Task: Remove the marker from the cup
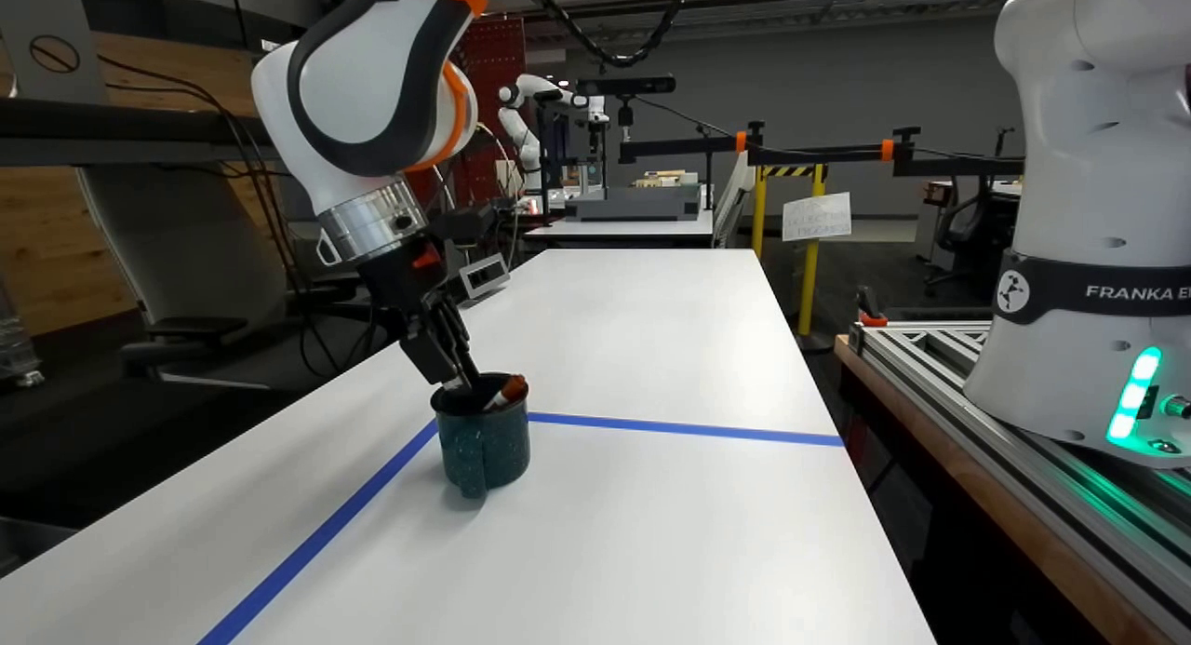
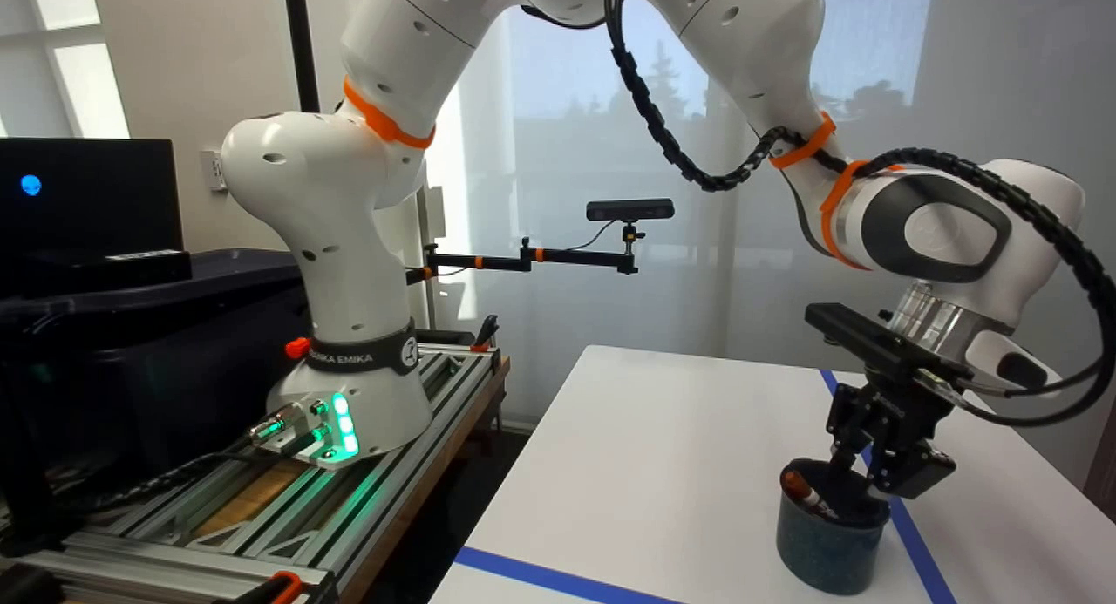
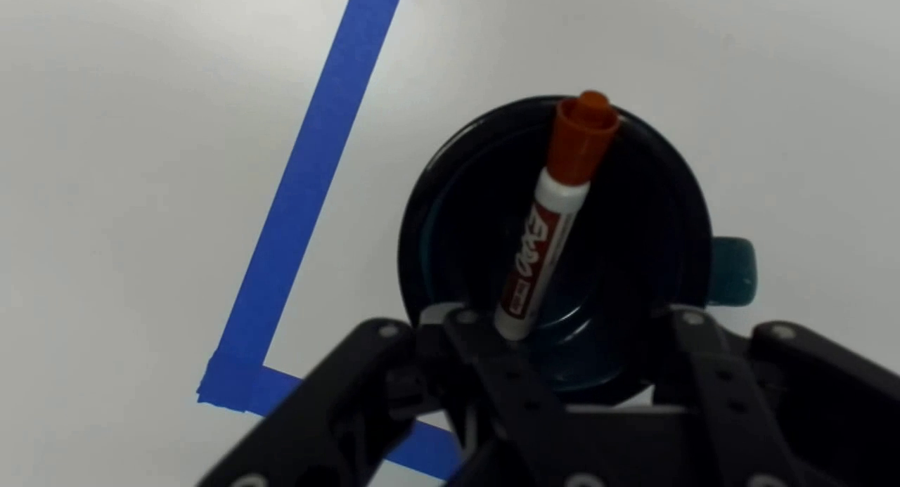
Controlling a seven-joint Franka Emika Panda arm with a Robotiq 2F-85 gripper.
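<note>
The dark teal cup (image 1: 502,451) stands upright on the white table, and it also shows in an exterior view (image 2: 828,547) and in the wrist view (image 3: 733,271). The marker (image 3: 538,248) leans inside the cup, its reddish-orange cap against the rim and its white end low inside. The marker also shows in both exterior views (image 1: 507,393) (image 2: 806,492). My gripper (image 3: 569,318) is open, its fingertips apart at the cup's mouth. The marker's white end lies close to one finger, not between closed jaws. Whether that finger touches it I cannot tell.
Blue tape lines (image 1: 326,533) run across the white table (image 1: 651,347) and meet in a corner beside the cup. The robot base (image 1: 1079,366) stands on a metal rail frame (image 2: 375,499) beside the table. The cup's handle (image 1: 472,468) sticks out at its side.
</note>
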